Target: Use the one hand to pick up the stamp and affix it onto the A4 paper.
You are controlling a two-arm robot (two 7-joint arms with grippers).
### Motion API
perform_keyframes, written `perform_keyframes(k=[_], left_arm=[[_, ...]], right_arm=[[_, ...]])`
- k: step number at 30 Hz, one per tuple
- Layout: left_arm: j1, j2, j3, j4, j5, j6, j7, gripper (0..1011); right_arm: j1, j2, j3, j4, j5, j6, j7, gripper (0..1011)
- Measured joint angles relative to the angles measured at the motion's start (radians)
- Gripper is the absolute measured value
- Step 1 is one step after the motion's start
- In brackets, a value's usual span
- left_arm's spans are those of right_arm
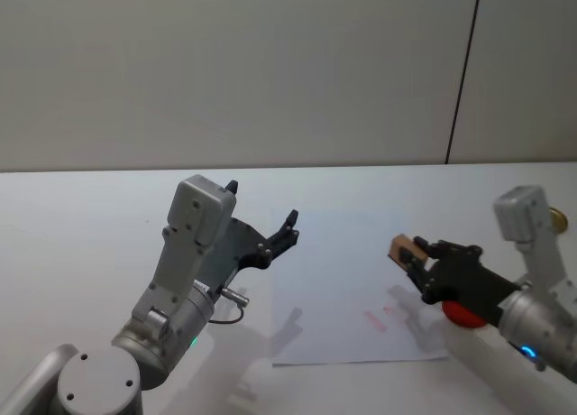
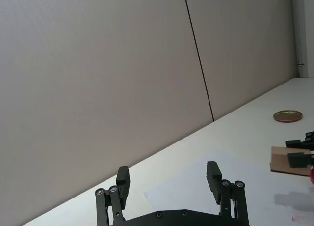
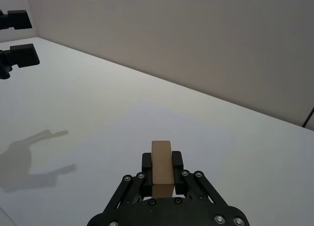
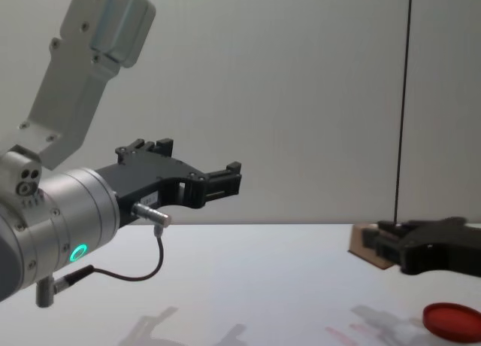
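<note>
My right gripper (image 1: 416, 258) is shut on the stamp (image 1: 404, 250), a pale tan wood block. It holds the block above the right part of the A4 paper (image 1: 338, 289). The wrist view shows the stamp (image 3: 162, 168) clamped upright between the two black fingers (image 3: 177, 160), with the white sheet (image 3: 162, 123) below. From the chest, the stamp (image 4: 367, 248) hangs clear of the table in the right gripper (image 4: 391, 244). Faint red smudges (image 1: 382, 318) mark the paper near its front edge. My left gripper (image 1: 261, 204) is raised and open, holding nothing, over the paper's left edge.
A flat round red ink pad (image 1: 465, 314) lies on the table under my right arm, and again as the red ink pad (image 4: 451, 320) at the chest view's lower right. A brass-coloured lid (image 2: 288, 116) rests farther back on the right. A grey wall stands behind the white table.
</note>
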Motion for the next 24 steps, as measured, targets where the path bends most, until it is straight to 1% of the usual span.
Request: perform_keyframes(k=[5,13,19,24], left_arm=[[0.0,0.0,0.0,0.0,0.0,0.0,0.0,993],[0.0,0.0,0.0,0.0,0.0,0.0,0.0,993],[0.0,0.0,0.0,0.0,0.0,0.0,0.0,993],[0.0,0.0,0.0,0.0,0.0,0.0,0.0,993]], right_arm=[[0.038,-0.032,-0.022,0.052,-0.028,0.0,0.008,225],[0.08,-0.069,-0.048,0.122,-0.057,-0.008,0.015,225],[0.105,-0.093,-0.066,0.17,-0.072,-0.017,0.019,225],[0.117,-0.105,-0.076,0.198,-0.081,-0.022,0.02,225]])
